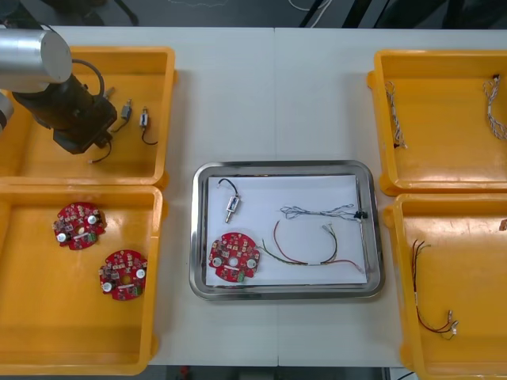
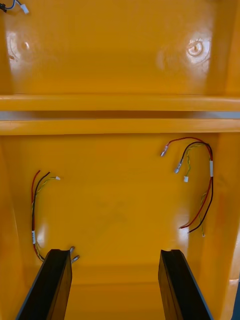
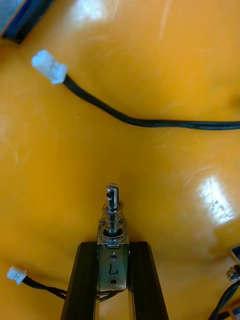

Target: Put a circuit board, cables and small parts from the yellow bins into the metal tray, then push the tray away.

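Observation:
In the far left yellow bin (image 1: 162, 103), my left gripper (image 1: 89, 141) (image 3: 114, 246) is shut on a small metal part (image 3: 113, 235) with a spring and pin, close over the bin floor. The part's black cable (image 3: 150, 121) with a white plug lies beside the gripper. My right gripper (image 2: 116, 254) is open above the near right bin (image 2: 120, 210), between two red and yellow cables (image 2: 200, 190) (image 2: 36, 210). The metal tray (image 1: 372, 229) holds a red circuit board (image 1: 233, 256), a small metal part (image 1: 232, 207), a blue and white cable (image 1: 317, 211) and a red and yellow cable (image 1: 305, 255).
More small metal parts (image 1: 144, 119) lie in the far left bin. The near left bin (image 1: 154, 277) holds two circuit boards (image 1: 79, 225) (image 1: 123, 274). Twisted cables (image 1: 394, 111) lie in the far right bin (image 1: 380, 87). A red and yellow cable (image 1: 424, 293) lies in the near right bin.

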You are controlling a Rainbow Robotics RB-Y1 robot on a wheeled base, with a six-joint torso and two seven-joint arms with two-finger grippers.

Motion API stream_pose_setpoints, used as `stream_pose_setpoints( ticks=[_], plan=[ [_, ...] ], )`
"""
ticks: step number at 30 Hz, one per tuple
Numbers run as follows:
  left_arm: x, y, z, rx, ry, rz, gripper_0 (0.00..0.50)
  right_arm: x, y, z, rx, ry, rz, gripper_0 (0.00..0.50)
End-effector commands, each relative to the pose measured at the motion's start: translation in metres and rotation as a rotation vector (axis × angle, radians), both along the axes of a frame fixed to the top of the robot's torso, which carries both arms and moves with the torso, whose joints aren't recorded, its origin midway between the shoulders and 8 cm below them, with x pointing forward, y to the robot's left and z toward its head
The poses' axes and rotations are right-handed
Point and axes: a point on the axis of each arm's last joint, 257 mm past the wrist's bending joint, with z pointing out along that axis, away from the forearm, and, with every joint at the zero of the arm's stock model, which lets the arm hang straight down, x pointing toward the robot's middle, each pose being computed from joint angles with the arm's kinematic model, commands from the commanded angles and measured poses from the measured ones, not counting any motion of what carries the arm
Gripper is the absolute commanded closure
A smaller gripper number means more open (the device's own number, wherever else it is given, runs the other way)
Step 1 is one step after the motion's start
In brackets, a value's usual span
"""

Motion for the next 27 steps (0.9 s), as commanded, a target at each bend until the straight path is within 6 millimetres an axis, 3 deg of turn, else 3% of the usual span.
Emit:
stream_pose_setpoints(
  ticks=[1,7,12,18,27],
  plan=[
    [0.005,0.011,0.058,0.089,-0.043,-0.113,0.500,-0.014,-0.014,-0.009,-0.007,0.019,-0.020,0.000],
    [-0.013,0.026,0.083,0.142,-0.012,-0.200,0.500,-0.014,-0.012,-0.010,-0.005,0.020,-0.010,0.000],
    [-0.022,0.021,0.103,0.172,-0.007,-0.267,0.500,-0.015,-0.008,-0.010,0.003,0.023,0.009,0.000],
    [-0.038,-0.003,0.125,0.214,0.001,-0.350,0.500,-0.015,-0.003,-0.009,0.003,0.019,0.034,0.000],
    [-0.058,-0.060,0.144,0.247,-0.012,-0.474,0.500,-0.014,0.000,-0.008,0.006,0.017,0.053,0.000]
  ],
)
